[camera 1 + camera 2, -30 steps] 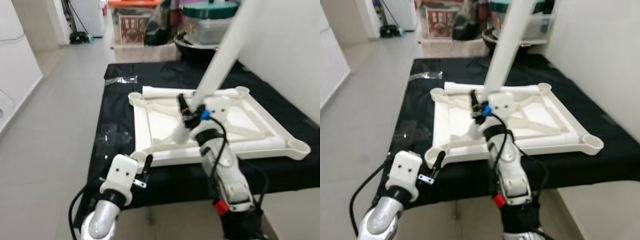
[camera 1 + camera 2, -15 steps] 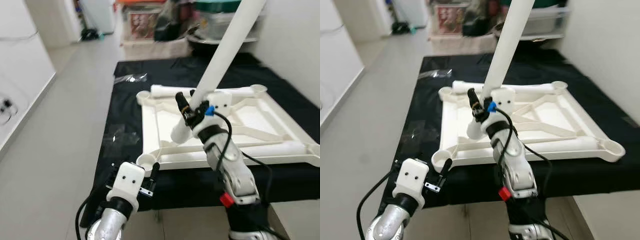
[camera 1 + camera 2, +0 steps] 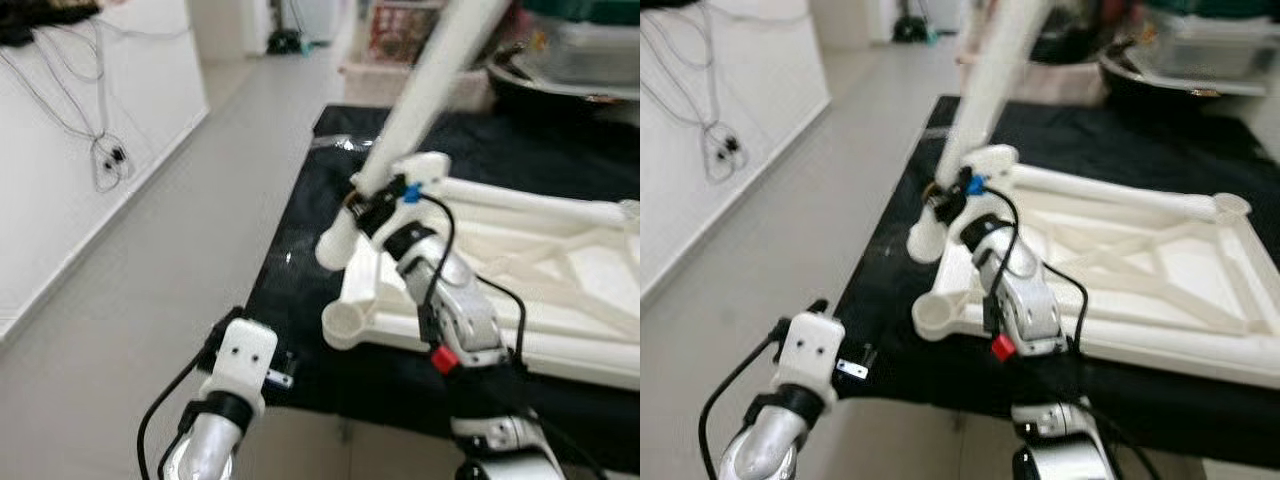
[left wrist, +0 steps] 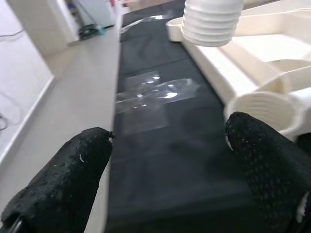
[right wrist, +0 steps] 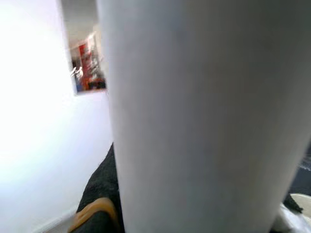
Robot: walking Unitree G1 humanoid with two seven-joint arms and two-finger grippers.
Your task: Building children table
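white table leg (image 3: 430,75): tilted, raised | white tabletop (image 3: 560,270): upside down on black cloth

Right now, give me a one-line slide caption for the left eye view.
Right gripper holds a white table leg tilted above the upturned tabletop's corner socket; left gripper waits low.

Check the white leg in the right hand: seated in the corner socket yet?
Not seated. The leg hangs tilted, its ribbed end above the empty socket, gripped by the right hand.

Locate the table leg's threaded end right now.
The table leg is in the right hand, its threaded end above and just beyond the tabletop's near-left corner socket.
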